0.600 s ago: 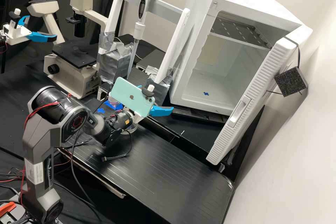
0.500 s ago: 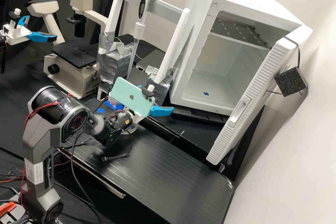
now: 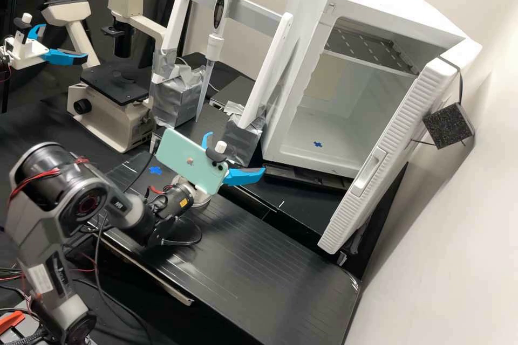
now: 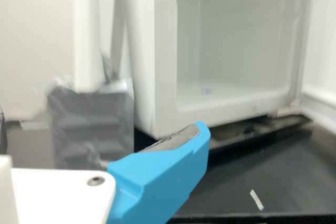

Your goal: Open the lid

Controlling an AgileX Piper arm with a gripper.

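Note:
The gripper (image 3: 236, 152) is above the back part of the black bench, left of the white cabinet, its two blue fingers spread wide with nothing seen between them. A pale green phone is mounted at the wrist and covers much of what lies behind. Just below the phone, part of a pale round rim (image 3: 203, 203) shows; whether it belongs to a container cannot be told, and no lid can be made out. In the wrist view the gripper (image 4: 101, 129) has one blue finger (image 4: 163, 171) standing well out to the side.
A white cabinet (image 3: 294, 81) stands at the back right, its door (image 3: 372, 167) swung open. A white frame (image 3: 267, 75) with taped feet holds a pipette (image 3: 215, 46) behind the gripper. A microscope (image 3: 110, 113) stands at left; the second arm's gripper (image 3: 32, 51) hangs beside it.
The arm has drawn back toward the front left, and the gripper and phone have shifted left and slightly higher. The pinkish object and blue patch behind the phone are now covered. The fingers remain apart.

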